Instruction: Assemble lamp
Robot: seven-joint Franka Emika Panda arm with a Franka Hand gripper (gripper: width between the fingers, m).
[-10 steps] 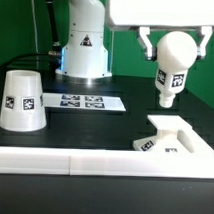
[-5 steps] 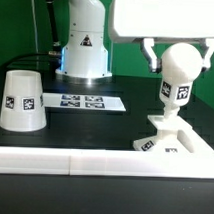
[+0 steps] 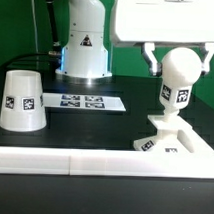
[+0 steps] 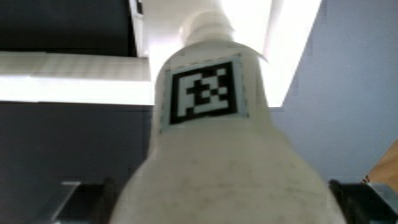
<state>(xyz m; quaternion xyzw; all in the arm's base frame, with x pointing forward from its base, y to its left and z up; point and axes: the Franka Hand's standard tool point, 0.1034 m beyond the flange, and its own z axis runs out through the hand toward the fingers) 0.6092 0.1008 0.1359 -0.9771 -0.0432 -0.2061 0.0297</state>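
Note:
My gripper [image 3: 179,68] is shut on the ball top of the white bulb [image 3: 179,86], with a finger on each side. The bulb is held tilted with its narrow tagged stem down, its tip resting on the flat square base [image 3: 184,144] at the exterior view's front right. In the wrist view the bulb [image 4: 214,130] fills the space between the fingers of the gripper [image 4: 217,205] and its black tag faces the camera. The cone shade [image 3: 22,99] stands alone on the table at the exterior view's left, wide end down.
The marker board [image 3: 87,99] lies flat mid-table between the shade and the base. The arm's white pedestal [image 3: 83,46] stands behind it. A long white rail [image 3: 63,164] runs along the front edge. A green wall closes the back.
The gripper has come down and slightly rightward with the bulb. The bulb went from tilted and hanging above the base to still tilted with its stem on the base. Little moved in the last half second.

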